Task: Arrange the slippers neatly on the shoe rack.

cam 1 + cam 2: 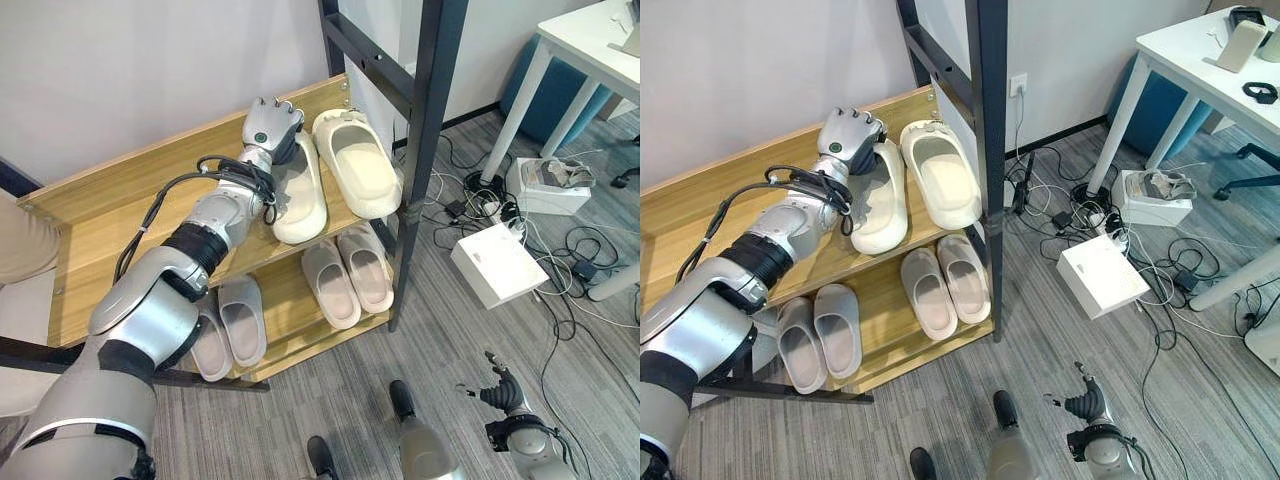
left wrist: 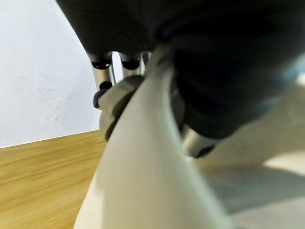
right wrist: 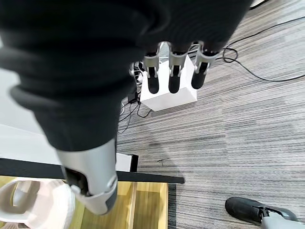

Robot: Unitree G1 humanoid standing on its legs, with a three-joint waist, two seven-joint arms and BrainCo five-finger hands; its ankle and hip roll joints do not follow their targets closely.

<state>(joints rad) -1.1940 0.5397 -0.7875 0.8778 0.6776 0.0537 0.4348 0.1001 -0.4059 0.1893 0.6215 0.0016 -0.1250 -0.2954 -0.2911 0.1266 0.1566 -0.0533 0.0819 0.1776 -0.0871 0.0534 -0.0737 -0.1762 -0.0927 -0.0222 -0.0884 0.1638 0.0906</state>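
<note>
The shoe rack has pale, smooth wood shelves with a light grain, set in a matt black metal frame. On its top shelf, the cream slippers look like smooth, matt moulded foam. Beside the rack, the floor is grey, streaked, rough-looking carpet.

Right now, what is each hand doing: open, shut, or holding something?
Left hand: opening around the cream slipper, top shelf.
Right hand: open, holding nothing.

Cream slippers on a light wooden shoe rack with black posts; below them, beige and grey pairs; grey striped floor
</note>
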